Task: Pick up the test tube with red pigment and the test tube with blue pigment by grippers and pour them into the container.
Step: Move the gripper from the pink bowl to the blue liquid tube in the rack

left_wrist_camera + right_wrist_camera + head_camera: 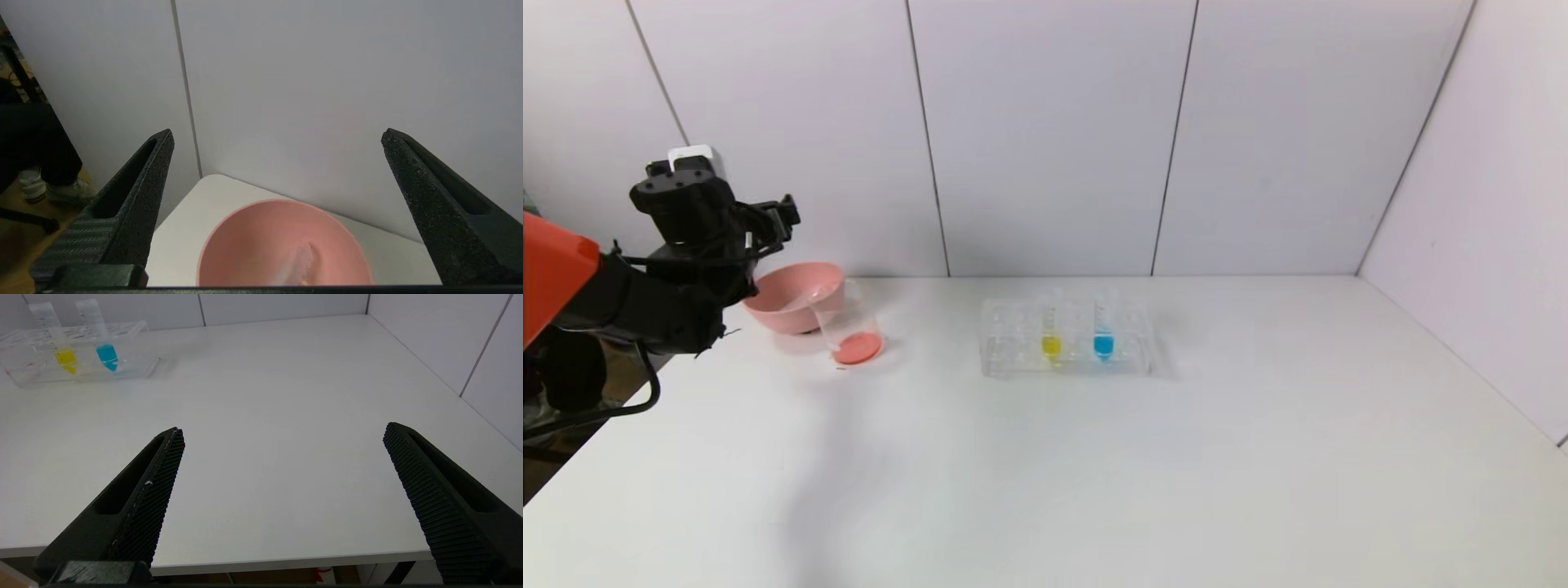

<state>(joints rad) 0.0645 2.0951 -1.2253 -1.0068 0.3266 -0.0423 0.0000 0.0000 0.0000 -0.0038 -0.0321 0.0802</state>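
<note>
My left pincer (278,139) hangs spread and empty above the pink bowl (788,296), far left of the surface (1094,457). Beaker (849,331) beside the bowl holds red liquid. Blue-pigment tube (1103,322) stands upright in the clear rack (1066,336) (yellow tube (1051,325) to its left). Right pincer (282,433) spread, empty, at the near right edge.

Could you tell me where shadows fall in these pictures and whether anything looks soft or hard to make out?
Head view: a broad soft shadow on the table in front of the beaker, a fainter one beside the rack. Left wrist view: the tube lying in the pink bowl is a pale smear. Right wrist view: even light, faint rack shadow.
</note>
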